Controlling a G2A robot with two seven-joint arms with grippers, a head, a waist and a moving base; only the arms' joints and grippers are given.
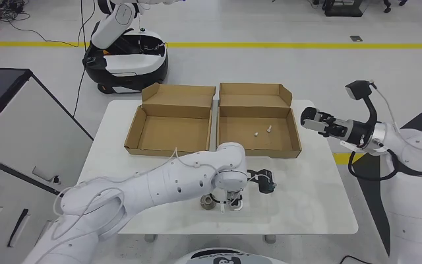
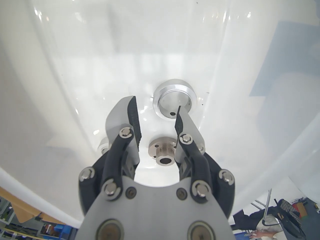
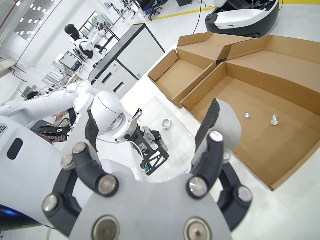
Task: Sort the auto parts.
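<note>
So, at the back left of the bench (image 1: 316, 211) sits an open cardboard box (image 1: 170, 132). Near the front edge the left tool (image 2: 156, 111) hangs with its fingers moderately apart, gripping nothing, over a silver ring (image 2: 172, 98) and a small toothed hub (image 2: 162, 152) (one fingertip overlaps the ring's rim; I cannot tell if they touch). Next comes a second box (image 1: 258, 135) with two small bolts (image 1: 269, 128) inside. At the bench's right edge, the right tool (image 1: 306, 119) is spread wide, holding nothing.
</note>
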